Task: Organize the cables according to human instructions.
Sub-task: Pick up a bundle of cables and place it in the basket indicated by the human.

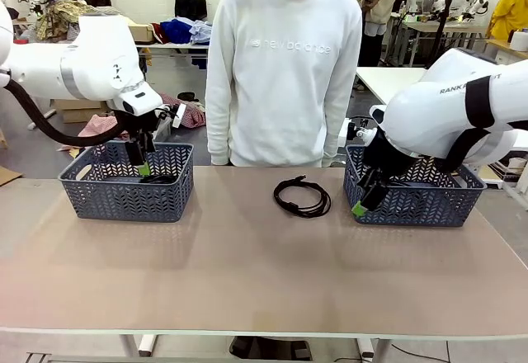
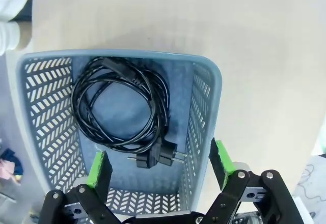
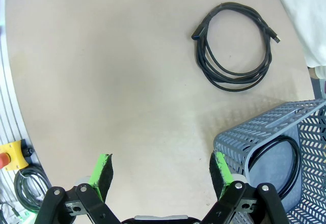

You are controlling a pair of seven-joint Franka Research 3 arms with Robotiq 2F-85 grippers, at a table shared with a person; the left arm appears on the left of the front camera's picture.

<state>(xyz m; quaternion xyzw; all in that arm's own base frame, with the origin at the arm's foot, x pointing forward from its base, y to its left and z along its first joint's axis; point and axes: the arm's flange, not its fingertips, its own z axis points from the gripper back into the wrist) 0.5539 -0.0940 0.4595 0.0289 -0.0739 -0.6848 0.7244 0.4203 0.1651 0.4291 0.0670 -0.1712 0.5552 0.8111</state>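
The right pincer (image 3: 159, 175) hangs wide open and empty just beside the right basket (image 1: 412, 200), which already holds a cord. Left of that basket, alone on the surface (image 1: 247, 272), lies the loose coiled cable (image 1: 302, 195): light, limp and likely to sag, so best pinched across its bundled loops. Nothing blocks it. The person (image 1: 283, 66) stands behind it. Farther left, the left pincer (image 2: 160, 163), open too, hovers over the left basket (image 2: 204, 102) and its cable (image 2: 119, 107).

Left end effector (image 1: 143, 158) and right end effector (image 1: 369, 198) both gape, pointing downward.
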